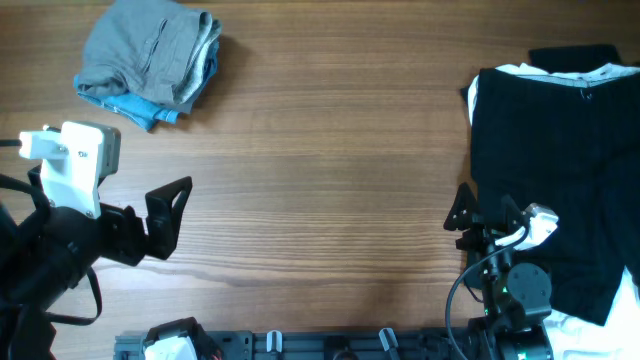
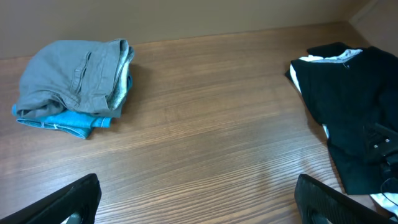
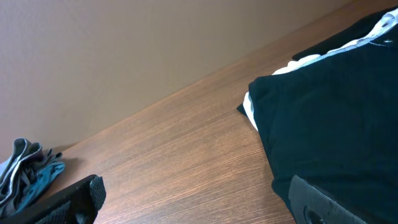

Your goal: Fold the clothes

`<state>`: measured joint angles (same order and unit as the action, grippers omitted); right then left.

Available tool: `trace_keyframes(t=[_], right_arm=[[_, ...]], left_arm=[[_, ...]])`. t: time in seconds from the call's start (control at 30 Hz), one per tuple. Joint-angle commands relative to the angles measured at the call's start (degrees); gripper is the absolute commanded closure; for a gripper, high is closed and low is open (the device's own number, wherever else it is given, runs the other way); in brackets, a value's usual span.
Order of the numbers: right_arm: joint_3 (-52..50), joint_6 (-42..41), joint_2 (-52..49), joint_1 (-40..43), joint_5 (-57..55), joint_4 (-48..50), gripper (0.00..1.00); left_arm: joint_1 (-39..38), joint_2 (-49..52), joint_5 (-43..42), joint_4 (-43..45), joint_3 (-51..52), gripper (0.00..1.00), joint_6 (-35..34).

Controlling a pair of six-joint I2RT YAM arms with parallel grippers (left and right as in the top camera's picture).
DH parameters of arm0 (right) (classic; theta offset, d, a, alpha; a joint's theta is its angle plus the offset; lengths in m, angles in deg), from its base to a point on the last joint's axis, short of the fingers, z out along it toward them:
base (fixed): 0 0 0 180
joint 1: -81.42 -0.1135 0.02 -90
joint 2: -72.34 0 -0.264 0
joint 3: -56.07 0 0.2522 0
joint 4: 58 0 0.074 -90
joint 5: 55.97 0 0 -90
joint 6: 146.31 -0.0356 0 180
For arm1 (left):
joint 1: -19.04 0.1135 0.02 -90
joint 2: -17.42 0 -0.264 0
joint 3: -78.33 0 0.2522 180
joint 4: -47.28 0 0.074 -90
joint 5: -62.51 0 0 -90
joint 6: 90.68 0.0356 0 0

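Folded grey shorts [image 1: 150,50] lie at the far left of the table on a light-blue garment [image 1: 140,108]; both show in the left wrist view [image 2: 74,78] [image 2: 68,121] and at the left edge of the right wrist view [image 3: 25,171]. Black garments [image 1: 560,170] with white trim lie spread at the right, also in the left wrist view [image 2: 354,93] and the right wrist view [image 3: 336,106]. My left gripper [image 1: 172,215] is open and empty above bare wood [image 2: 196,205]. My right gripper [image 1: 487,215] is open and empty at the black garments' left edge [image 3: 193,199].
The wooden table [image 1: 330,150] stretches between the two piles. A bar with clips [image 1: 330,345] runs along the front edge. A plain wall rises behind the table in the right wrist view [image 3: 124,50].
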<state>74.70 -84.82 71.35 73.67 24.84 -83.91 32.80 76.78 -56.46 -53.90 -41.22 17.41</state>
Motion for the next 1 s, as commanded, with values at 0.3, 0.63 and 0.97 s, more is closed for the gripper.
trace_keyframes(t=[0.3,0.63,0.97], right_arm=[[-1.53,-36.20,0.83,3.10,-16.85,8.17,0.00],[-2.75,28.50,0.83,3.13,3.63,31.34,0.00],[-4.59,25.44,0.83,3.13,4.20,12.94,0.00]], left_arm=[[-0.15,-0.07,0.09,0.11,-0.09,0.00,-0.37],[-0.15,-0.07,0.11,0.11,-0.09,0.00,-0.37],[-0.15,-0.07,0.11,0.11,-0.09,0.00,-0.35]])
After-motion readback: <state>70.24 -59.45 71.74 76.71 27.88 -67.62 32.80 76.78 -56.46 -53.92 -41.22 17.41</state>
